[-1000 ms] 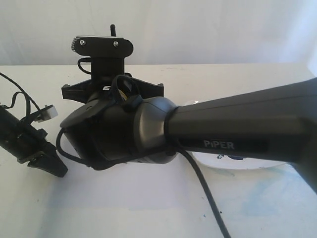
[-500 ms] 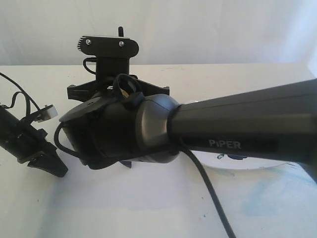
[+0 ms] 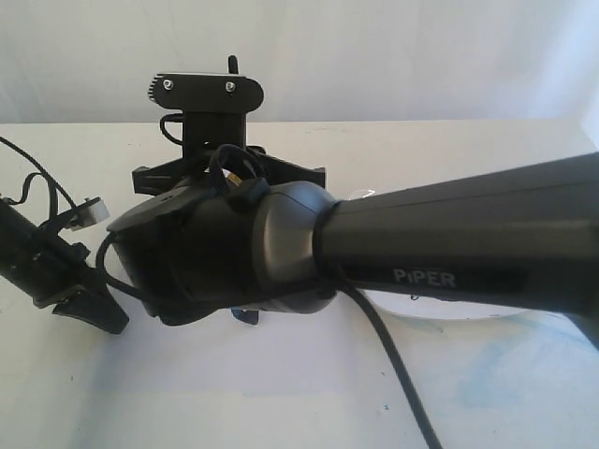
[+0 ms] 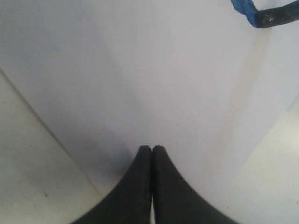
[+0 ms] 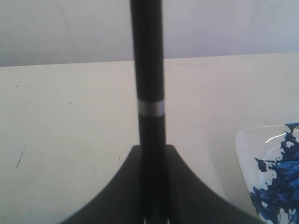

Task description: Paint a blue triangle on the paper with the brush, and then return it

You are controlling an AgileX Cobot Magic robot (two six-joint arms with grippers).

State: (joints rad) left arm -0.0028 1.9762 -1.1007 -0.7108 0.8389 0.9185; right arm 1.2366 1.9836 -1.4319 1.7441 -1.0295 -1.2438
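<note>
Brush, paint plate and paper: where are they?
brush (image 5: 147, 56): right wrist view, black handle above the silver band.
plate (image 5: 246, 154): right wrist view, bare white part by its edge.
paper (image 4: 140, 70): left wrist view, bare middle of the sheet.

One brush (image 5: 148, 70), one plate (image 5: 245, 154), one paper (image 4: 140, 70), one table (image 5: 70, 116) — and two arms, the left arm (image 3: 51, 267) and the right arm (image 3: 449, 238).

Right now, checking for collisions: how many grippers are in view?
2. The left gripper is shut above the paper; the right gripper is shut on the brush, near the plate. The rig has no more.
</note>
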